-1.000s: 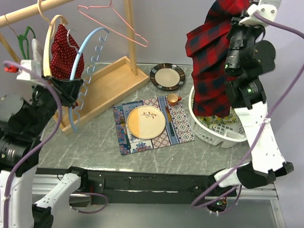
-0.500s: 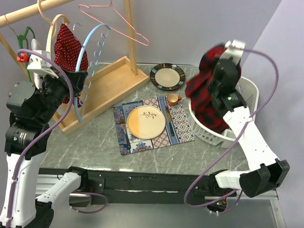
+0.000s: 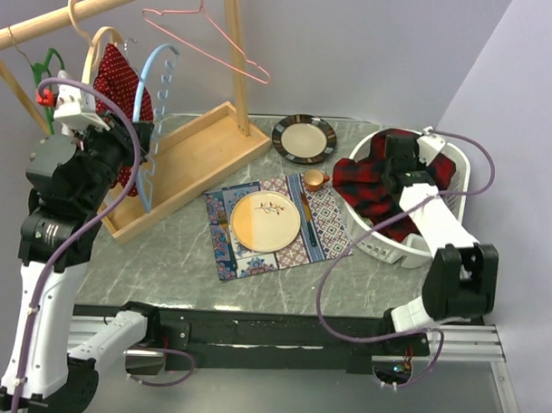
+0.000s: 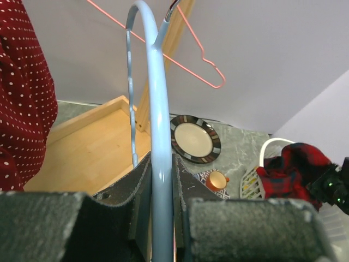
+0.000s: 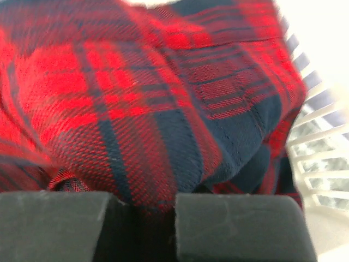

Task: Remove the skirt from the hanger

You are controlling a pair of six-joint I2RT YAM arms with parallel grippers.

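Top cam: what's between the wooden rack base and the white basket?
In the top view: a patterned placemat carrying an orange-and-cream plate, a small copper cup at its far edge, and a dark-rimmed plate further back.

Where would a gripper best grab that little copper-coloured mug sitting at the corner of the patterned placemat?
Its rim wall, from straight above: the small copper-coloured mug stands upright with its mouth open, so one finger can drop inside and one outside.

On my right wrist camera, the red-and-navy plaid skirt (image 5: 136, 93) fills nearly the whole frame in bunched folds. The right gripper (image 5: 155, 218) sits at the bottom edge, dark pads (image 5: 54, 226) nearly together, fabric pinched between them. White basket slats (image 5: 316, 153) show at right.
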